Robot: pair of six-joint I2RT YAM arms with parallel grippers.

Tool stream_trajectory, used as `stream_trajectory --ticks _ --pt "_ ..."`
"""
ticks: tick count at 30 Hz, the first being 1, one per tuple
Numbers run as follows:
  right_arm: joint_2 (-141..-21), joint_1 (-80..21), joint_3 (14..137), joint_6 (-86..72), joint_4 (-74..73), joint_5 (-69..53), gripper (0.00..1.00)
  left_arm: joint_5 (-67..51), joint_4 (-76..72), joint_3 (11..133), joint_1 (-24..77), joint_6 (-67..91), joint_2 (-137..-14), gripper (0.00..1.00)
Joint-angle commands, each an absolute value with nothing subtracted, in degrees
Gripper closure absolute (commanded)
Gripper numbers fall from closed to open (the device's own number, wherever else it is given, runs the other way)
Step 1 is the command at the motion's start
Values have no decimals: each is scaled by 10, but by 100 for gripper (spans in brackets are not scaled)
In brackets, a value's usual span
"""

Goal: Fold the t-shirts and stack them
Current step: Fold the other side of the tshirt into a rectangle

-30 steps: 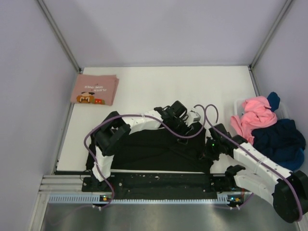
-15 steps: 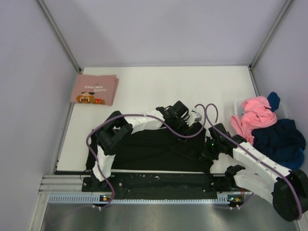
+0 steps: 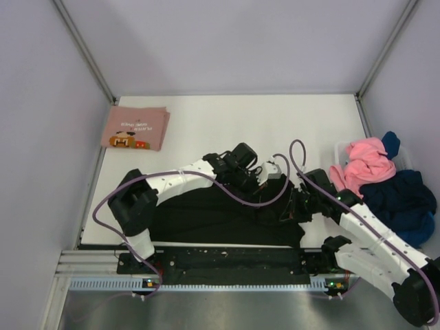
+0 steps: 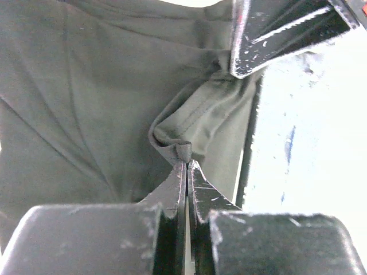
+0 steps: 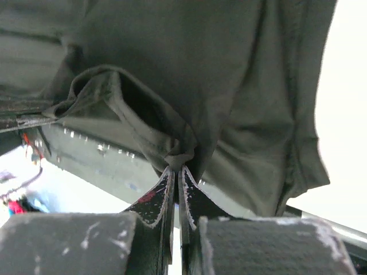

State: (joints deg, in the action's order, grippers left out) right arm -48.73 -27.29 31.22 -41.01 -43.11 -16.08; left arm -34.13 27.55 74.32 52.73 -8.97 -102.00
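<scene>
Left wrist view: the left hand (image 4: 187, 166) is pinched tight on a small fold of the black shirt (image 4: 86, 103). Right wrist view: the right hand (image 5: 178, 172) is clamped on a hem of the same shirt. Both grips look thin, so a pull could slip the cloth free. Top external view: the shirt lies at the near edge of the white surface (image 3: 240, 124), hands close enough to collide; a folded pink shirt (image 3: 135, 128) sits far left, lilac walls (image 3: 227, 41) around.
</scene>
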Motion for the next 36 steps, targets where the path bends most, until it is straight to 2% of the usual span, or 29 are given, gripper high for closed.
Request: stream_trajectory --ticks 1,11,19,22,26,31,36 --pt "-479 -302 349 -364 -473 -235 100 -401 308 709 532 -134 -984 100" --pt "-454 -332 340 -353 -497 -319 100 -418 338 678 515 -163 -950 100" --pt "-529 -332 325 -325 -496 -347 100 -422 300 640 493 -146 -943 100" --pt "-554 -332 337 -319 -491 -324 100 -419 284 629 493 -138 -949 100" --pt "-593 -328 383 -303 -470 -205 100 -370 245 631 485 -108 -960 100" --pt "-613 -279 388 -295 -364 -105 100 -315 184 623 458 -59 -958 100" --pt "-623 -276 370 -251 -266 -32 100 -282 119 599 457 -31 -951 100"
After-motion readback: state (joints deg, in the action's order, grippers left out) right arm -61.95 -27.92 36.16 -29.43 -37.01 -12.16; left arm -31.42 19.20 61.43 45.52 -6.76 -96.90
